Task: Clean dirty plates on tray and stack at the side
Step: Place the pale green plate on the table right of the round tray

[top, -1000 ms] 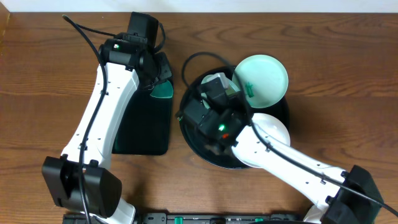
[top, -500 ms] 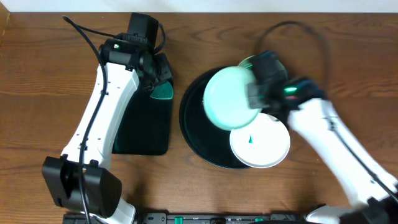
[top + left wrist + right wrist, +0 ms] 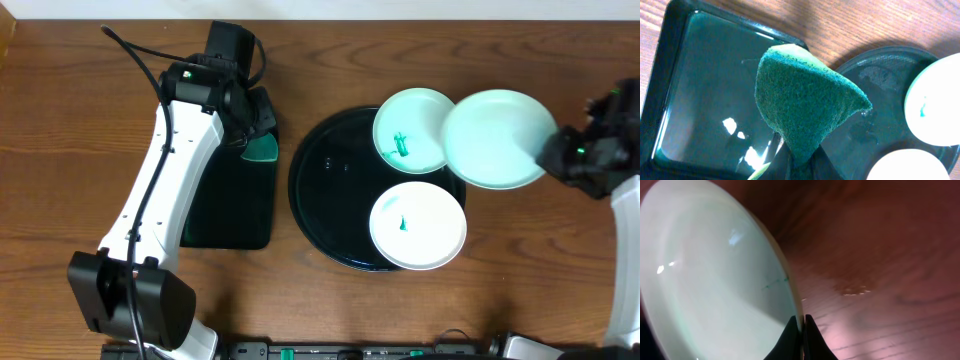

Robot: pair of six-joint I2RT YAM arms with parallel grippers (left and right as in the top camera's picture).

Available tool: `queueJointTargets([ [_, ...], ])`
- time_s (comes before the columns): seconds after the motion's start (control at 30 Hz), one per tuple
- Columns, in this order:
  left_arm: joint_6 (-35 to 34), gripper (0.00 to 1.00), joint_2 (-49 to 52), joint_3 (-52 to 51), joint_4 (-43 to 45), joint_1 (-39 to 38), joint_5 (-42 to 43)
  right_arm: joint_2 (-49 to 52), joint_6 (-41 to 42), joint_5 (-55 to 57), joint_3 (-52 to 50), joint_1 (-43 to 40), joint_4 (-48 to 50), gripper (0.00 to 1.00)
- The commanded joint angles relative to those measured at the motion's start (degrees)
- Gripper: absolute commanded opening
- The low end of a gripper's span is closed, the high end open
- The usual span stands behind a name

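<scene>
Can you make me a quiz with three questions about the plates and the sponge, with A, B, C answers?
1. Where is the scrubby dark-green sponge? A in the left gripper; B inside a cup; C on the floor.
2. How many small round plates lie on the large round glossy black tray? A none; B two; C five.
3. What is the right gripper doing? A hanging open; B pinching the rim of a pale mint-green plate; C holding a spoon.
Answers: 1 A, it pinches the sponge above the rectangular black tray. 2 B, one mint-green, one white, both smeared. 3 B, it is shut on the rim.
</scene>
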Motion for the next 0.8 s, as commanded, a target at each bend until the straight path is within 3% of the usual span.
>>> queueJointTargets([
  [0.0, 0.8, 0.07, 0.0, 0.5, -0.6, -0.1, -0.2, -0.2, -1.7, -0.3, -4.7, -7.0, 2.7, 0.01],
  [0.13, 0.8, 0.07, 0.0, 0.5, -0.8, -0.1, -0.2, 0.9, 2.5, 1.7, -13.7, -11.8, 12.1, 0.01],
  [0.33, 0.8, 0.07, 0.0, 0.5, -0.8, -0.1, -0.2, 4.4, 6.8, 1.7, -21.9, -12.5, 24.7, 0.01],
  [0.63, 0.8, 0.07, 0.0, 0.5, -1.3, -0.1, -0.2, 16.2, 6.7, 7.5, -23.0, -10.4, 31.7, 0.01],
  [0.73, 0.8, 0.07, 0.0, 0.5, -1.4, -0.1, -0.2, 19.3, 6.7, 7.5, -23.0, -9.3, 32.3, 0.12],
  [0.77, 0.8, 0.07, 0.0, 0.5, -1.4, -0.1, -0.2, 20.0, 5.9, 6.9, -23.0, -8.8, 32.1, 0.24],
])
